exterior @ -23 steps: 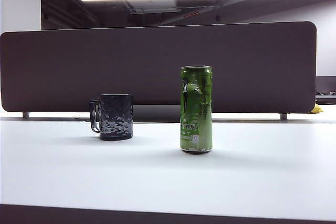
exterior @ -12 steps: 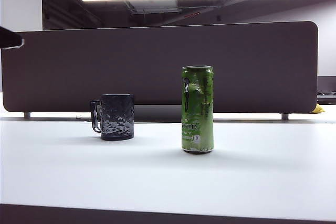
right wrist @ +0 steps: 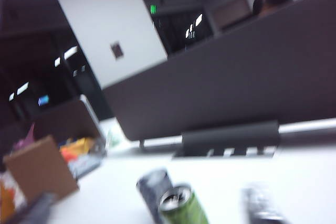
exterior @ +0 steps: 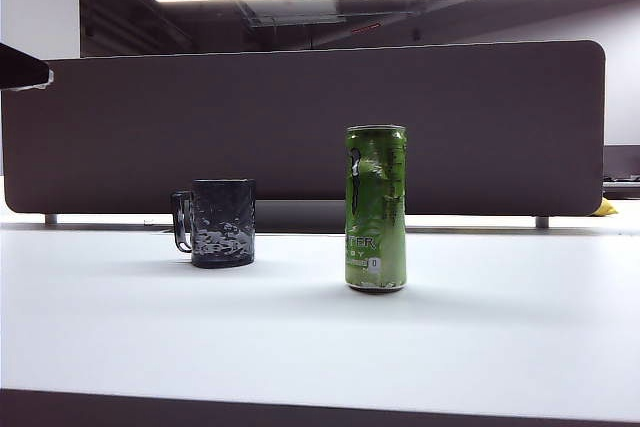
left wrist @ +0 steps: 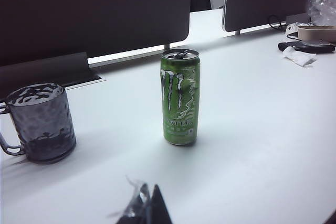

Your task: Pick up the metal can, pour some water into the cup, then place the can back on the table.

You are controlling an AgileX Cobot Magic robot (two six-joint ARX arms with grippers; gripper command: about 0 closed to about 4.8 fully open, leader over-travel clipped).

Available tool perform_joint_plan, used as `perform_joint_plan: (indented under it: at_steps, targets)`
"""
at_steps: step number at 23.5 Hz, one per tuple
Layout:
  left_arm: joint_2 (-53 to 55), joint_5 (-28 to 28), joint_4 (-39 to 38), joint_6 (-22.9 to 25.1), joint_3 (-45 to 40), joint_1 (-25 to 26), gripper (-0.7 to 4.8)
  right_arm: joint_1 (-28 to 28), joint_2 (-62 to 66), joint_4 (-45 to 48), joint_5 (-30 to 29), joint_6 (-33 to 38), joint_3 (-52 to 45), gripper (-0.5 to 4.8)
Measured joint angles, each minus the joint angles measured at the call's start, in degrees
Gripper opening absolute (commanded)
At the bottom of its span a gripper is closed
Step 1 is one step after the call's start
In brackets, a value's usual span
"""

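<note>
Metal can point(exterior: 376, 208), one only, stands upright on the white tabletop point(exterior: 320, 337), bright green with a claw-mark logo and a silver rim; the left wrist view shows its top point(left wrist: 180, 54) with the tab, though whether it is already opened I cannot tell. Judging by the thin aluminium wall, it should be stiff enough for a moderate squeeze yet dent under a hard one, smooth and somewhat slippery, and its weight depends on how much water is inside, which nothing here shows. The best hold is probably around the mid-body, below the rim, so that it can be tipped without the fingers blocking the mouth.

One cup point(exterior: 221, 223), a dark dimpled glass mug with a side handle, stands upright on the tabletop to the can's left in the exterior view, a little further back and clearly apart from it. It looks heavy-based and breakable. Whether it holds any liquid cannot be read through the dark glass.

Behind both runs one dark brown divider panel point(exterior: 300, 127).

The left hand point(left wrist: 145, 209) shows as dark tips closed together at the edge of its wrist view, short of the can, and as a dark shape at the left edge of the exterior view. The right hand shows only as spread fingertips at the bottom of its wrist view, and that blurred view sees the can from above and the right. Nothing is held, so the pick-up is not yet begun.
</note>
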Motion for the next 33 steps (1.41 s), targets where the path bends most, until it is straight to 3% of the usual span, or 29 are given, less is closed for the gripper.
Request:
perform_joint_plan:
  at_steps: [3,5,6,9,14,18,26,33]
  targets:
    - [0.0,0.0,0.0,0.0,0.0,0.0,-0.05,10.0,8.3,0.2,7.6,-6.4,0.0,4.79]
    - [0.0,0.0,0.0,0.0,0.0,0.0,-0.05,18.0,14.9,2.4,16.3,-13.2,0.0,4.79]
    - [0.0,0.0,0.0,0.0,0.0,0.0,-0.05,22.6,19.1,5.9,22.9,-16.9,0.0,4.79]
    - [0.0,0.0,0.0,0.0,0.0,0.0,-0.05,29.5,31.8,18.2,32.9,-21.9,0.0,4.79]
    - [0.0,0.0,0.0,0.0,0.0,0.0,-0.05,29.9,59.5,34.6,34.0,-22.2,3.8,4.79]
    - [0.0,0.1,0.0,0.0,0.0,0.0,-0.05,29.9,75.9,44.3,30.9,-21.0,10.3,4.79]
    - [0.0,0.0,0.0,0.0,0.0,0.0,-0.05,29.9,91.4,49.0,29.6,-19.3,20.8,4.79]
    - [0.0,0.0,0.0,0.0,0.0,0.0,-0.05,29.8,94.5,49.1,29.7,-19.2,22.9,4.79]
